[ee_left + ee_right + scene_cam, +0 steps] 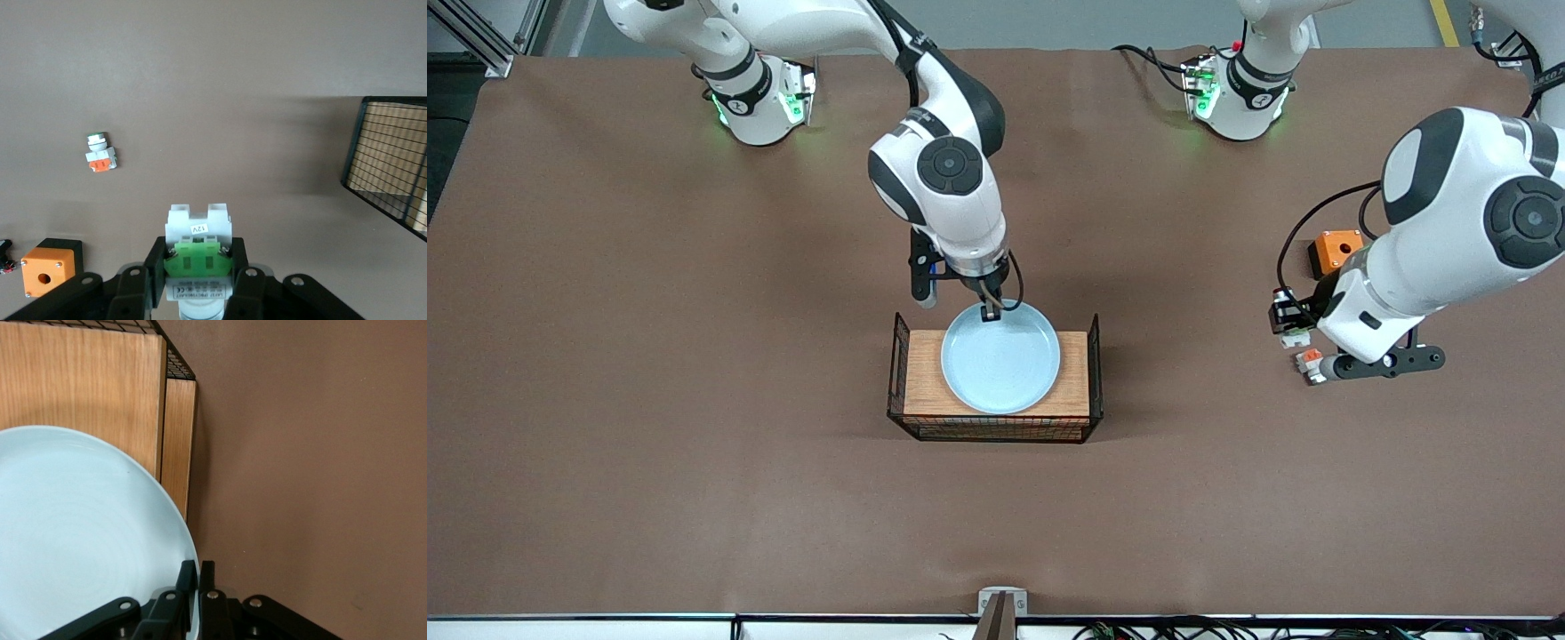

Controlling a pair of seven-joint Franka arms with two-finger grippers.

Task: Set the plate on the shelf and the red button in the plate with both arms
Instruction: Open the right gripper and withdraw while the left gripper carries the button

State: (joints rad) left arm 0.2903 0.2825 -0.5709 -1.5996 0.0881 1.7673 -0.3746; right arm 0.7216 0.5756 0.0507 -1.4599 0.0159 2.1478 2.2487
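Note:
The pale light-blue plate (1000, 360) lies in the wire basket (1096, 356), over its wooden floor; I cannot tell whether it rests flat. My right gripper (991, 311) is shut on the plate's rim at the edge farther from the front camera. The right wrist view shows the plate (73, 533) pinched in the right gripper (198, 570). My left gripper (1288, 322) hangs over the table at the left arm's end, shut on a push-button switch (199, 243) with a white body and green block. Its cap is hidden.
An orange box (1336, 251) with a round hole stands near the left gripper and shows in the left wrist view (47, 270). A second small button with an orange block (101, 152) lies on the table (1310, 360). The basket's end wall (390, 160) shows too.

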